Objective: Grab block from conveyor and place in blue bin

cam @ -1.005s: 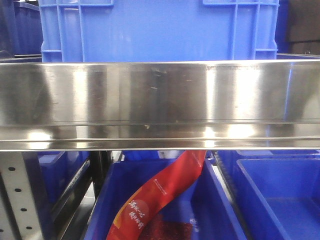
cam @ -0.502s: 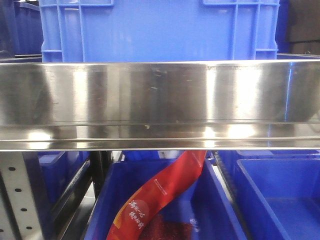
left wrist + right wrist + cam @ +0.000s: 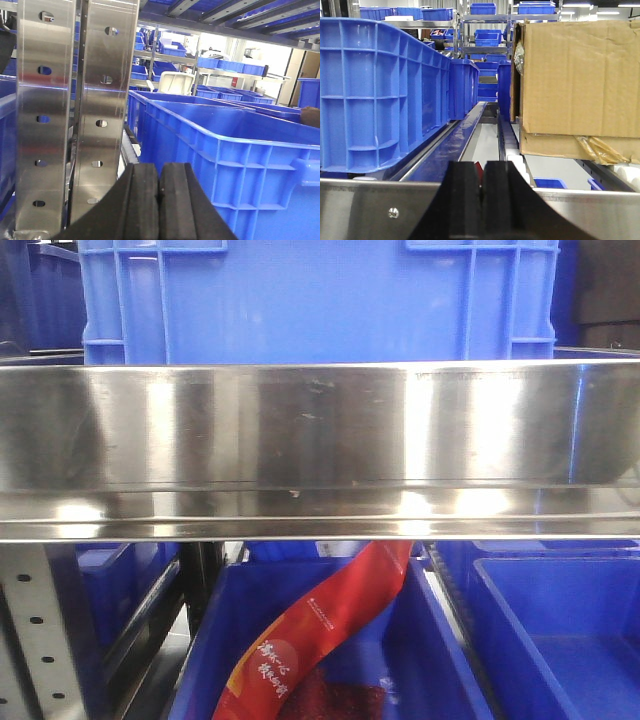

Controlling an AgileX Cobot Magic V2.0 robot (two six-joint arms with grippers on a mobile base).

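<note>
No block shows in any view. Blue bins are all around: a large one (image 3: 320,300) stands on the shelf behind a steel rail (image 3: 320,450), and two lower ones (image 3: 430,660) (image 3: 560,640) sit under it. My left gripper (image 3: 159,195) is shut, its black pads pressed together with nothing between them, next to a big blue bin (image 3: 240,150). My right gripper (image 3: 482,200) is shut too, low in front of a steel rail (image 3: 380,210). A red sliver (image 3: 478,172) shows behind its tips.
A red printed bag (image 3: 320,630) lies slanted in the lower middle bin. Perforated steel uprights (image 3: 75,100) stand close on the left arm's left. A cardboard box (image 3: 575,75) sits on a roller track (image 3: 512,145) to the right, with a tall blue crate (image 3: 375,90) on the left.
</note>
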